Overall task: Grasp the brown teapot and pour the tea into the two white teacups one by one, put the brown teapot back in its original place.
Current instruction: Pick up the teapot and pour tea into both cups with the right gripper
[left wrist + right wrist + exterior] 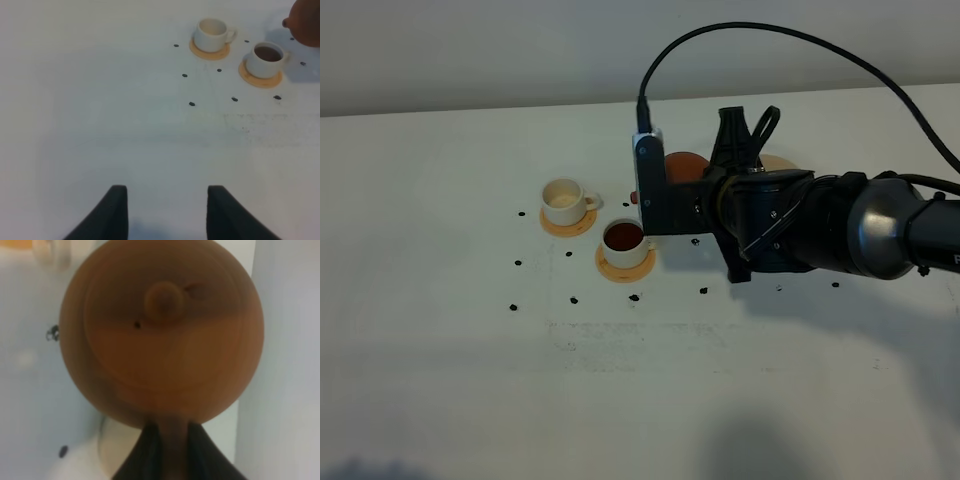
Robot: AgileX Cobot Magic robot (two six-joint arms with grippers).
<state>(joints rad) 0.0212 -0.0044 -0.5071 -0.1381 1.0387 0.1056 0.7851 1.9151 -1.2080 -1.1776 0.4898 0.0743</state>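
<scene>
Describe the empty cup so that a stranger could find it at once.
On the white table, beside the black robot arm, two white cups sit on round orange coasters. Take the cup farther from the arm: its inside is pale and empty, while its neighbour holds dark tea.

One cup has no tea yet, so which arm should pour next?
Right. The right jaws are shut on the teapot handle, near the filled cup. The left jaws stand open, far from both, holding nothing.
</scene>
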